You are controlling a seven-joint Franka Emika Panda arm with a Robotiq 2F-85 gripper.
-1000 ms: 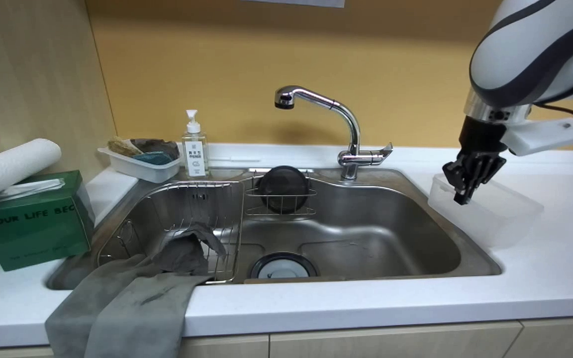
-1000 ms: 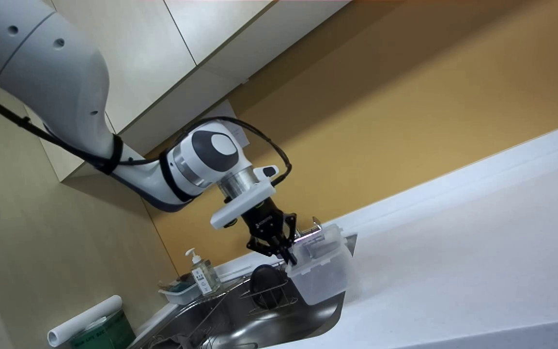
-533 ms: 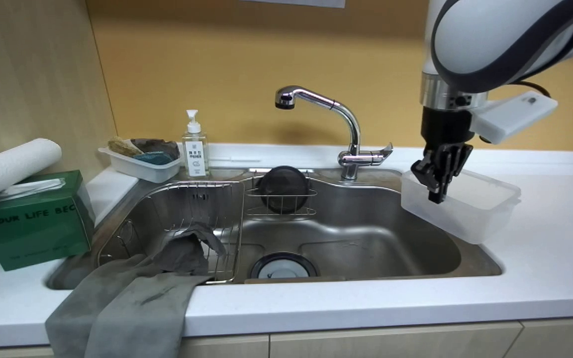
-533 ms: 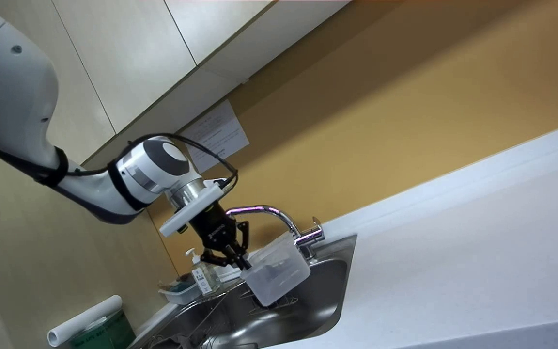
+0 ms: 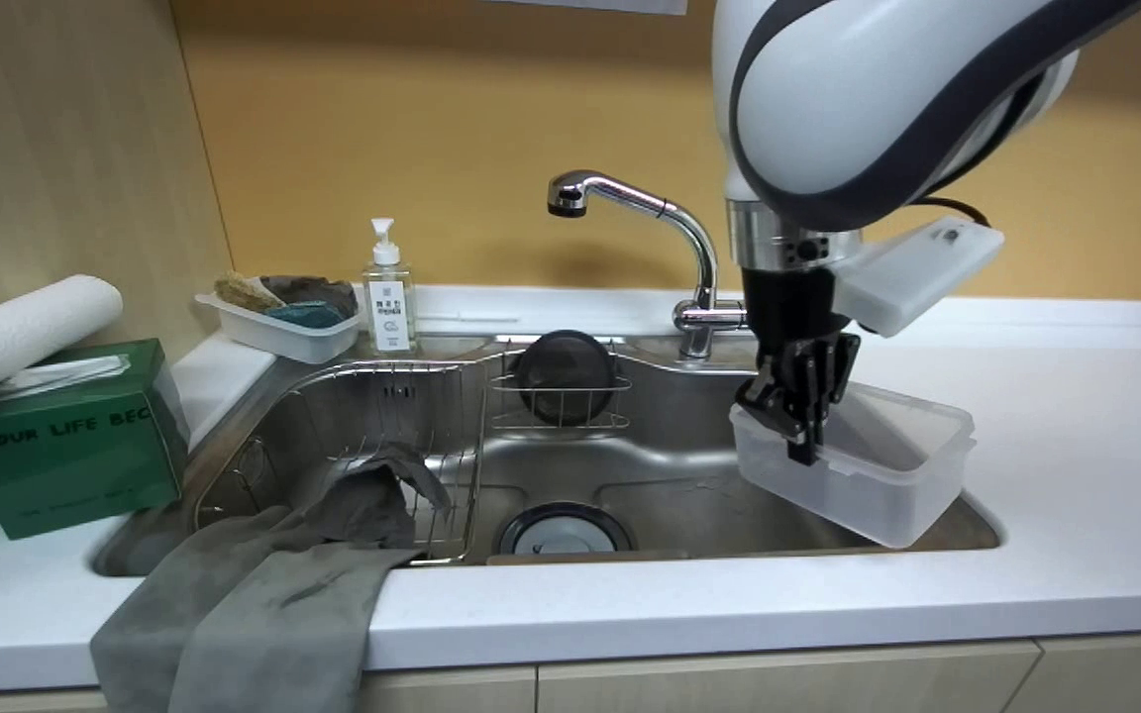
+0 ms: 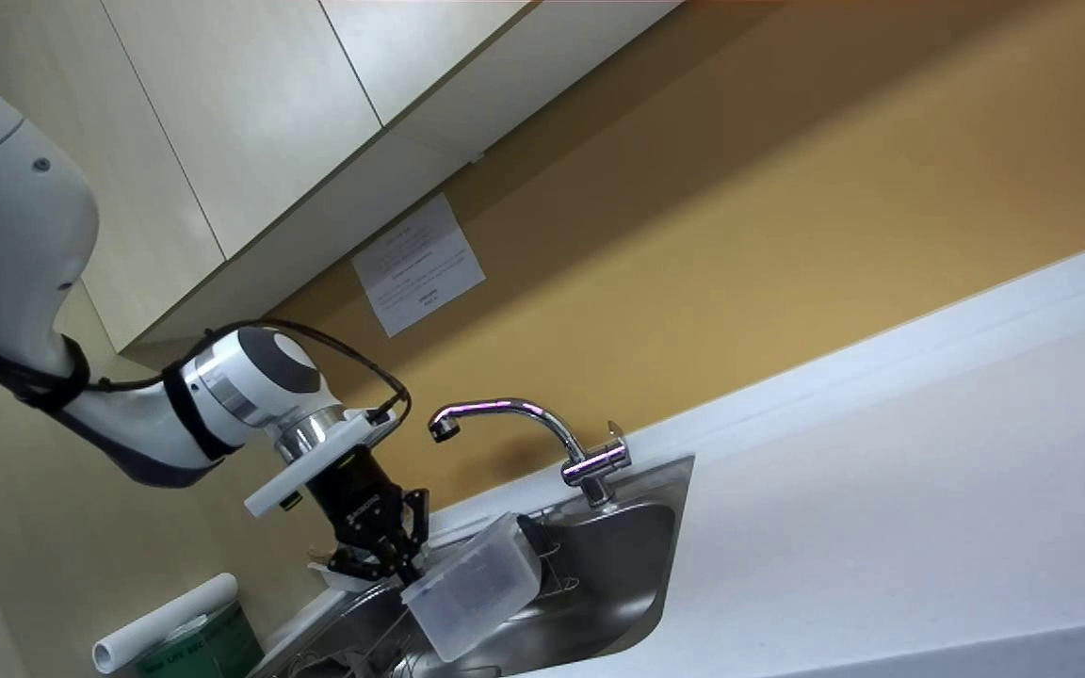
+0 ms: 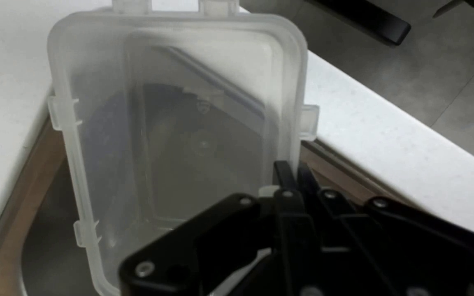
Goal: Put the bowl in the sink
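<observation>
“Cloth point(image 5: 273, 594) and wire rack point(image 5: 477, 460) sit well to the left in an exterior view. Do they worry you?”

“Only if I overshoot. Too long a sweep could set my load on wires instead of the bare floor of the sink point(image 5: 674, 500).”

“And the faucet point(image 5: 694, 238)?”

“My arm point(image 5: 808, 109) stands in front of part of it there, so I can't judge the gap from that side alone. If I swing back, I could knock it.”

“Next along, the gripper point(image 5: 804, 446)?”

“Pinching one long wall, a finger inside and a finger outside. Thin-looking plastic, held at one spot: if that wall flexes or slides, it could all swivel.”

“So how does the bowl point(image 5: 878, 480) hang?”

“Tilted, over the right end of the sink, its low corner lined up with the front rim in that view. I can't tell whether they touch. Straight down from here, I'd expect that corner to snag, twist in my grip and leave the bowl perched half on the counter point(image 5: 1086, 495). Letting go too high is the other trap: it could bounce and land on its side.”
</observation>
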